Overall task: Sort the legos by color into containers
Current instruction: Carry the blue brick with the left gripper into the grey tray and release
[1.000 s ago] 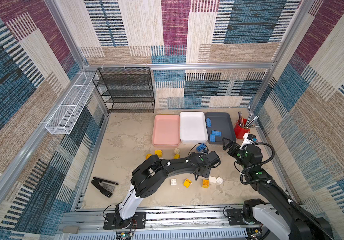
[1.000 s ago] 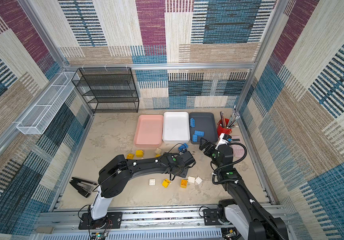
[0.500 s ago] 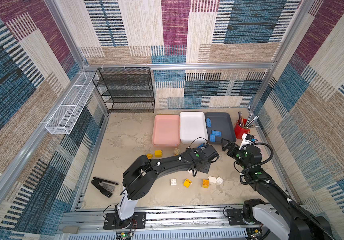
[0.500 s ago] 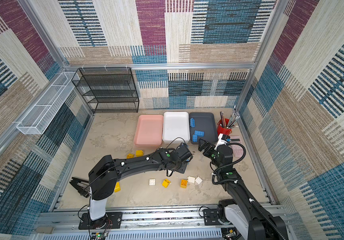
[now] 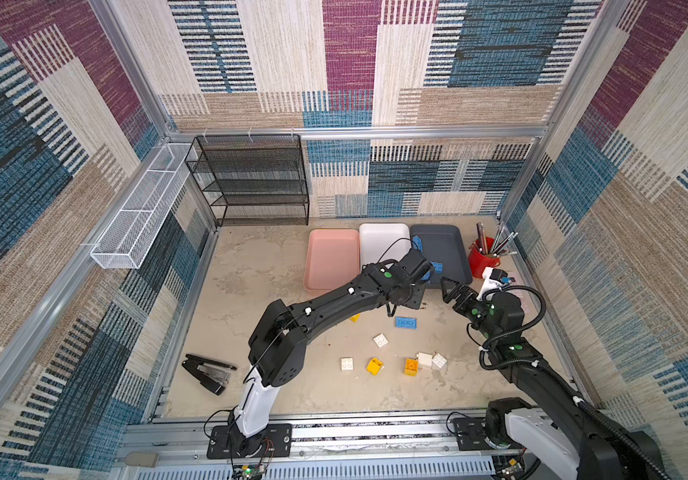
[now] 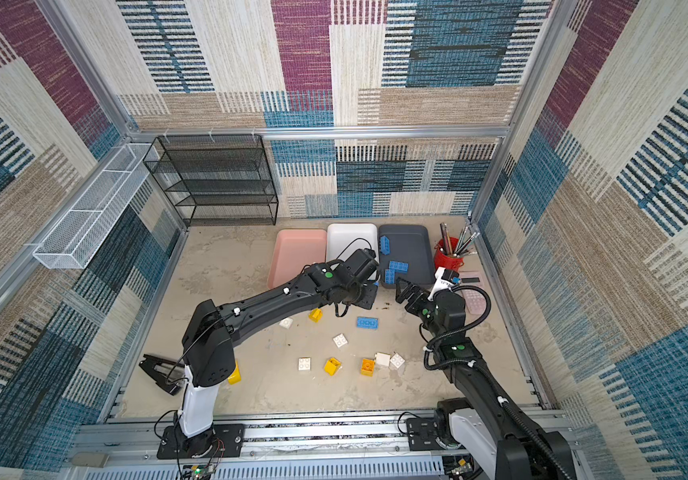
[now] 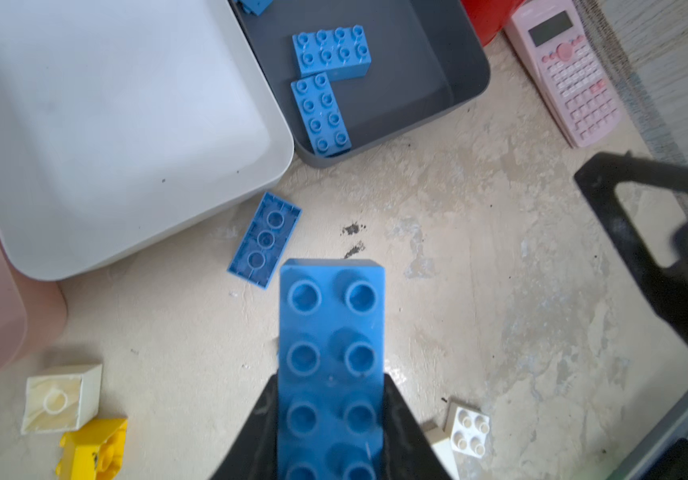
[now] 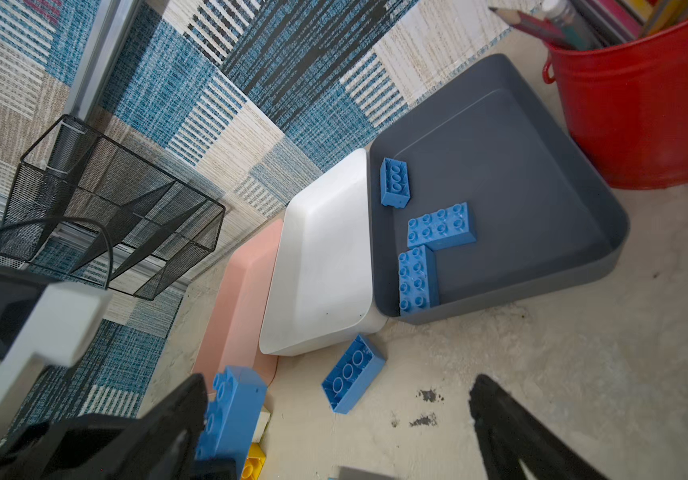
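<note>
Since a second ago the left arm (image 5: 334, 303) has stretched farther toward the trays, uncovering a flat blue brick (image 5: 405, 322) on the mottled, stone-look table (image 5: 250, 266). The smooth, round-cornered dark grey tray (image 7: 450, 95) at the far right holds three studded blue bricks (image 8: 442, 226). The left gripper (image 7: 331, 395) is clamped on a long blue brick (image 7: 331, 316) just short of that tray. The right gripper (image 5: 454, 293) stands wide apart and holds nothing.
</note>
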### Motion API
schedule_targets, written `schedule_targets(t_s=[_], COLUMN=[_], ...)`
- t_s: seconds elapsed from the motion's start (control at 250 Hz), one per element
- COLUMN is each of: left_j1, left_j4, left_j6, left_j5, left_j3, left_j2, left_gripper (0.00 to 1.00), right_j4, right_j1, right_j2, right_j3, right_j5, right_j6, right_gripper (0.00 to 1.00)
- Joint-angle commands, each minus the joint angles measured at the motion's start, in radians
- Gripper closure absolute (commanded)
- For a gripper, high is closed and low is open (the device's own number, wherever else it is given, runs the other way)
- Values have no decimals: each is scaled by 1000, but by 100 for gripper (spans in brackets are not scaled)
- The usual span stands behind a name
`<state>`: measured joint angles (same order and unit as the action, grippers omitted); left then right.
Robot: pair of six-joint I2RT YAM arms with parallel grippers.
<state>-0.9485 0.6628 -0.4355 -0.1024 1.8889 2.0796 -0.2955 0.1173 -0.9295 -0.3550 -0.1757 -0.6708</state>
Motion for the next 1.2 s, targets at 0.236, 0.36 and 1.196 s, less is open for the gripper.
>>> schedule_targets(t_s=[0.236,0.36,1.196], left_j1=[69,97,221], left_j4=[-16,-46,-358], left_j6=[105,106,-134], left_j5=[140,211,582], left_j3=[246,338,745], left_j2=[183,270,651], left_gripper=[72,72,62], right_j4=[-71,-74,-155], right_j1=[1,1,1], right_j2=[-19,-4,118], right_j3=[14,18,80], right_j5=[-38,-40,-90], right_j6=[-4,-7,-3], right_gripper=[1,1,0])
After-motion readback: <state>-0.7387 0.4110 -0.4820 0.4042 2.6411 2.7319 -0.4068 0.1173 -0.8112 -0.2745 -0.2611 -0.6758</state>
